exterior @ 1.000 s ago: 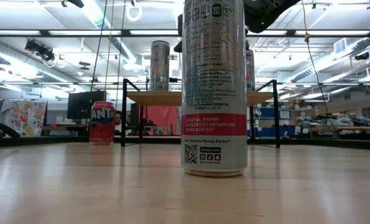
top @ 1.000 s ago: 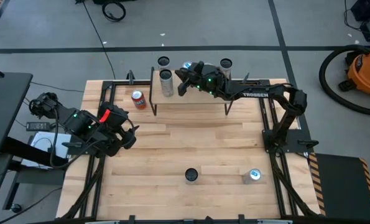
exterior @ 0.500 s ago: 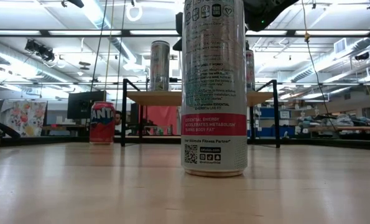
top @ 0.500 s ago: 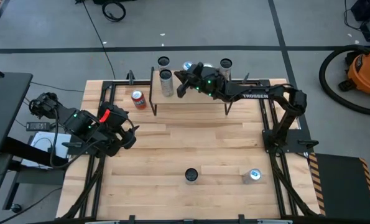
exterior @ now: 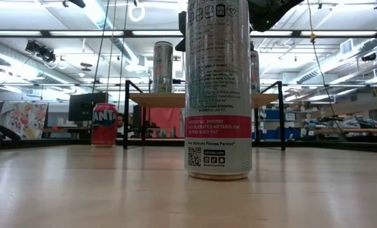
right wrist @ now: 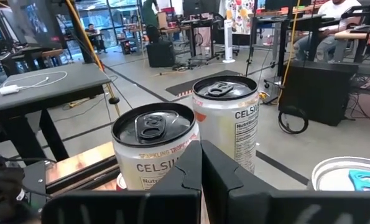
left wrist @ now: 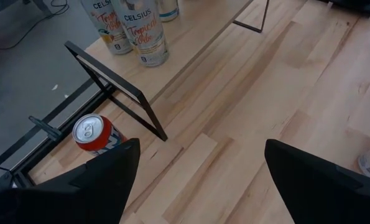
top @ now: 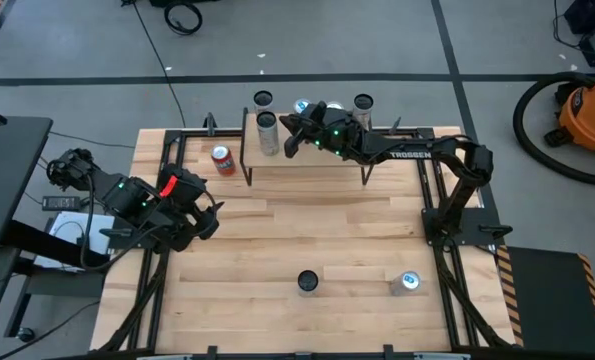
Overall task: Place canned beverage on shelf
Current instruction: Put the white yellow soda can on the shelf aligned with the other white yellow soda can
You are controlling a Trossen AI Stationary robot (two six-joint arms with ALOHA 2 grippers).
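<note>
The shelf (top: 317, 165), a light-wood board on black legs, stands at the table's far middle. Several silver cans stand on its far part; the nearest to my right gripper is a tall can (top: 267, 131). My right gripper (top: 288, 138) reaches level over the shelf, shut, with its tips right beside that can (right wrist: 152, 146). Beyond it stands a second can (right wrist: 225, 118). A red can (top: 223, 160) stands upright on the table left of the shelf. My left gripper (top: 203, 214) hangs open and empty over the table's left part. My right gripper's shut fingers (right wrist: 191, 171) point level at the upper side of the nearest can (right wrist: 148, 169) from the table's right. They hide the spot themselves, and I cannot tell whether they touch the can. It stands upright on the shelf.
Two more cans stand upright near the table's front edge, one in the middle (top: 308, 283) and one to the right (top: 409, 282). Bare tabletop (top: 317, 225) lies between them and the shelf. In the left wrist view the red can (left wrist: 91, 132) sits beside the shelf's black leg (left wrist: 119, 93).
</note>
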